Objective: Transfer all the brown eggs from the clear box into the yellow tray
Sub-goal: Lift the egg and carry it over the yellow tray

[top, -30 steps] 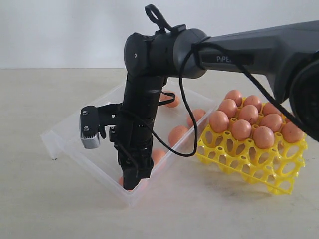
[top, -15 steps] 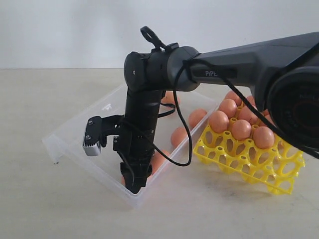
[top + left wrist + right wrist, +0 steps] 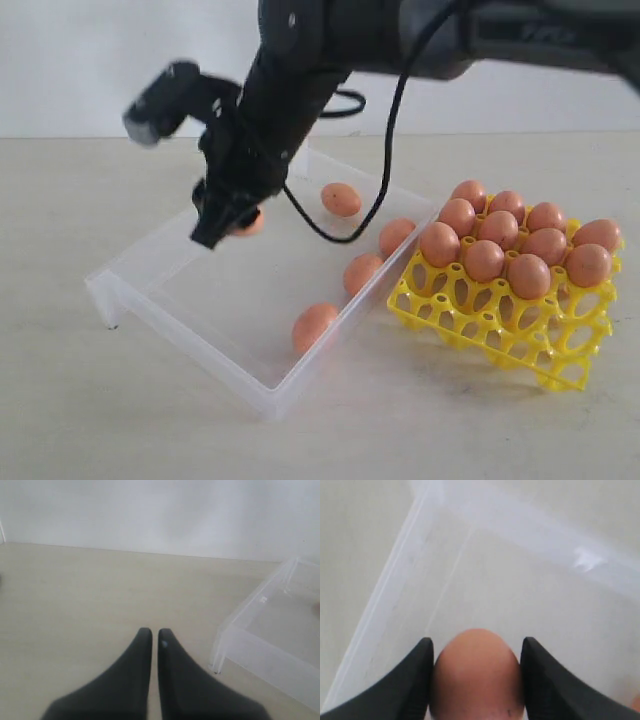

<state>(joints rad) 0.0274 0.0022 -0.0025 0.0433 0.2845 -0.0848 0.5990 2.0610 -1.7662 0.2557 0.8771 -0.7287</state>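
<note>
Eleven brown eggs (image 3: 497, 228) sit in the yellow tray (image 3: 500, 325), and four lie loose in the clear box (image 3: 230, 290). The right gripper (image 3: 215, 228) has its jaws clasped on another egg (image 3: 476, 675); the left gripper (image 3: 151, 635) has its jaws nearly touching.

Matt brown eggs (image 3: 484, 259), translucent plastic clear box (image 3: 225, 292) — glossy yellow tray (image 3: 500, 327).

Table (image 3: 70, 420): pale beige and matte in my feeds (faint soft shadows).
Wall (image 3: 60, 60): plain white, meeting the table's far edge.
</note>
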